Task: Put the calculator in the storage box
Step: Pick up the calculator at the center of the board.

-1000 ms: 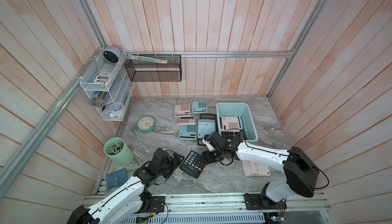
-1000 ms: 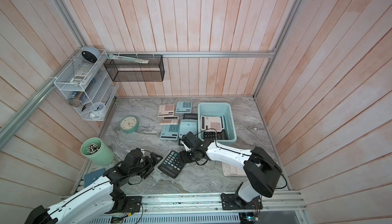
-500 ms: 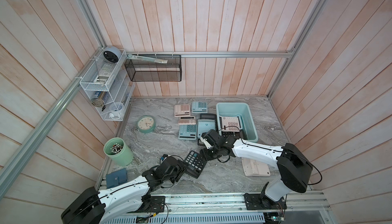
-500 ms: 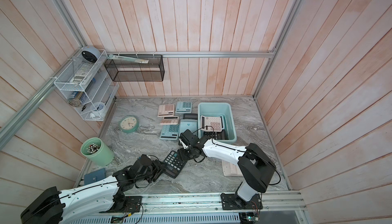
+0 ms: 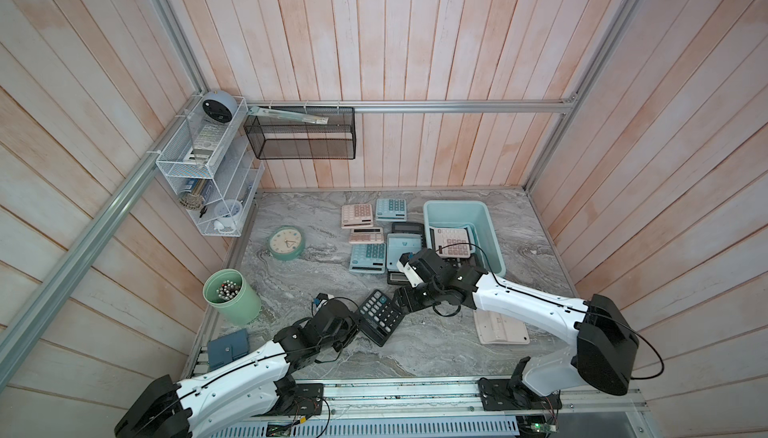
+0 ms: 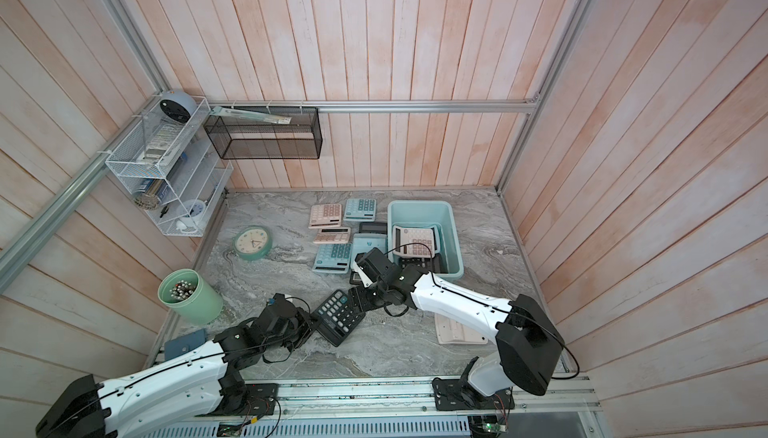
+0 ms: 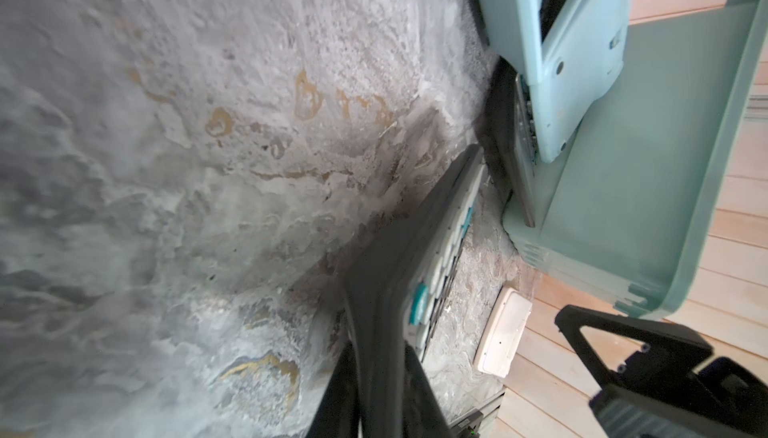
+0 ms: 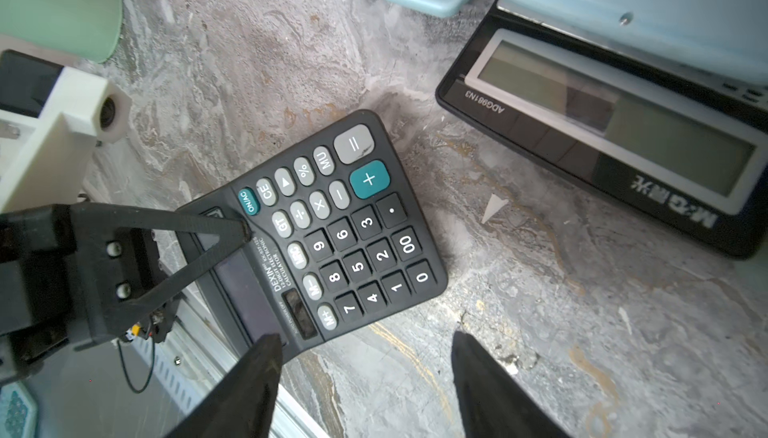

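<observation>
A black calculator (image 5: 380, 317) (image 6: 338, 316) lies at an angle on the marble table near the front. My left gripper (image 5: 356, 324) (image 6: 312, 324) (image 7: 382, 357) is shut on its display end, one finger (image 8: 216, 228) lying over the display. My right gripper (image 5: 405, 301) (image 6: 358, 295) (image 8: 365, 357) stands open at the opposite side, one fingertip (image 8: 266, 357) by the calculator's (image 8: 332, 228) corner and nothing between the jaws. The pale teal storage box (image 5: 494, 228) (image 6: 455, 245) (image 7: 665, 166) stands behind, holding a pale calculator on top of dark ones.
Several pink, blue and black calculators (image 5: 368, 230) lie left of the box. A beige calculator (image 5: 500, 328) lies face down at the front right. A green pen cup (image 5: 232, 303), a round clock (image 5: 286, 243) and a blue pouch (image 5: 227, 351) sit to the left.
My left gripper has moved up to the black calculator and shut on its display end. My right gripper's jaws have opened a little wider. The calculator has shifted and turned slightly.
</observation>
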